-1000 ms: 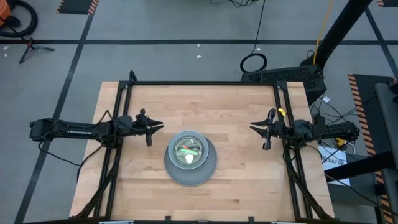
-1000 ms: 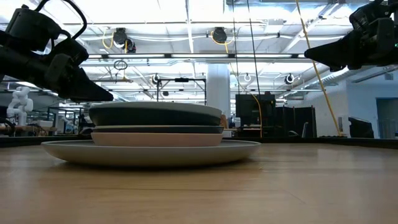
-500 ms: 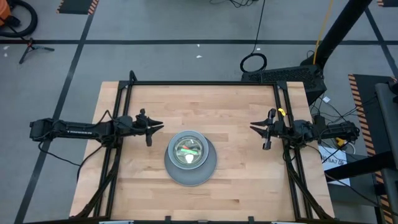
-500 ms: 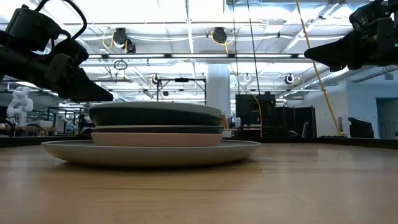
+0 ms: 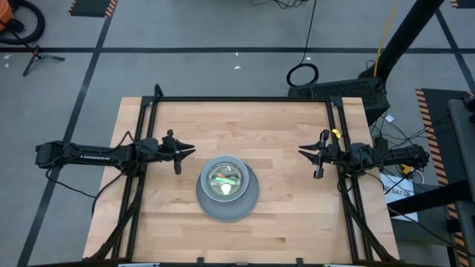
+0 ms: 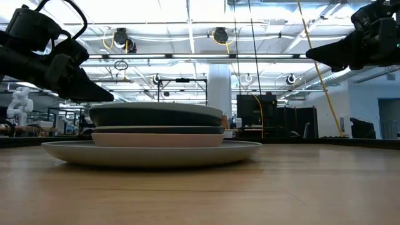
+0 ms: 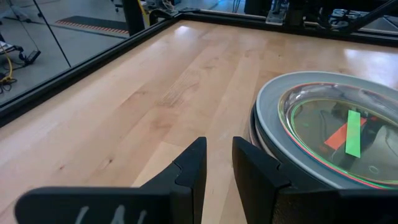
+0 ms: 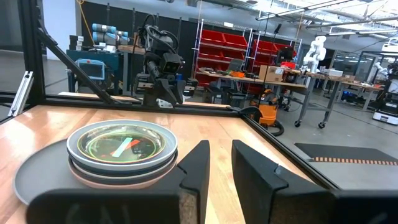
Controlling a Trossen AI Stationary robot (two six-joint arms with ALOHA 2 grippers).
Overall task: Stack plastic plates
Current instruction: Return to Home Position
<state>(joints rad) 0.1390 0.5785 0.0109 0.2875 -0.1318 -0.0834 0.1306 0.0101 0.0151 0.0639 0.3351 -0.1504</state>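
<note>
One stack of plastic plates (image 5: pixel 227 188) stands near the table's middle, a little toward the near edge. The largest grey plate (image 6: pixel 150 150) rests on the wood and carries a peach-pink plate (image 6: pixel 156 139) and dark teal plates (image 6: pixel 156 117). On top lie small translucent plates (image 7: pixel 336 134) with green and red rims. My left gripper (image 5: pixel 191 150) hovers left of the stack, slightly open and holding nothing, its fingers (image 7: pixel 219 142) pointing past the stack's edge. My right gripper (image 5: pixel 302 152) hovers higher at the right, slightly open, with nothing between its fingers (image 8: pixel 221 144).
A black frame rail (image 5: pixel 245 99) runs along the table's far edge and down both sides. Bare wood (image 5: pixel 252 126) lies all round the stack. Beyond the table are a workshop floor, cables and shelving.
</note>
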